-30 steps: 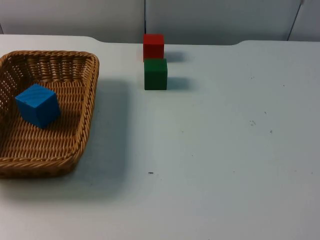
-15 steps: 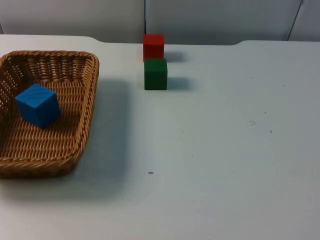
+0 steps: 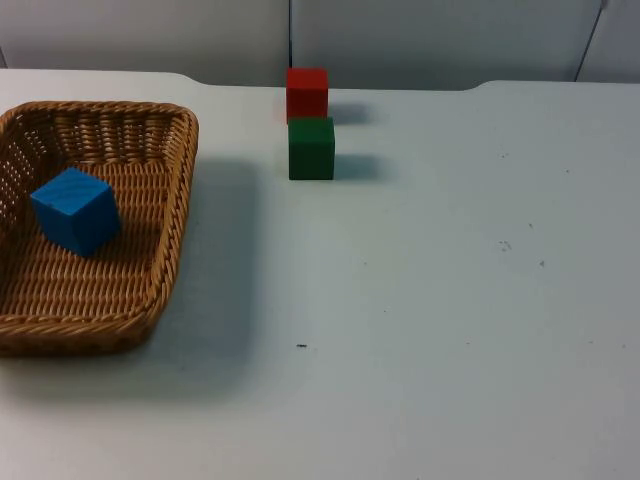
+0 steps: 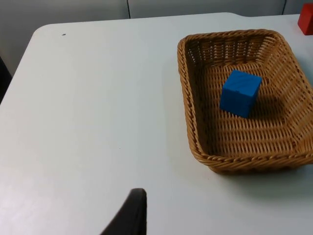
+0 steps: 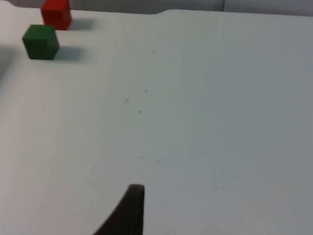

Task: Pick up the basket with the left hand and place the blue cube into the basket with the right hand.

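Top view: we see the wicker basket (image 3: pixel 95 225) standing on the white table (image 3: pixel 420 300) at its left side, and the blue cube (image 3: pixel 76 210) lies inside it, on the woven floor, tilted a little and closer to the far wall than to the near one. A green cube (image 3: pixel 311 148) stands well apart from the basket, toward the partition wall, and a red cube (image 3: pixel 306 93) stands just behind it.

From the left wrist camera we see the left gripper (image 4: pixel 129 215) as one black fingertip above bare table, well apart from the basket (image 4: pixel 234 98) and the blue cube (image 4: pixel 240 93). We cannot tell how its jaws stand.

The right gripper (image 5: pixel 128 211) also shows one fingertip over bare table, far from the green cube (image 5: pixel 40 42) and the red cube (image 5: pixel 56 13); for its jaws we cannot tell either.
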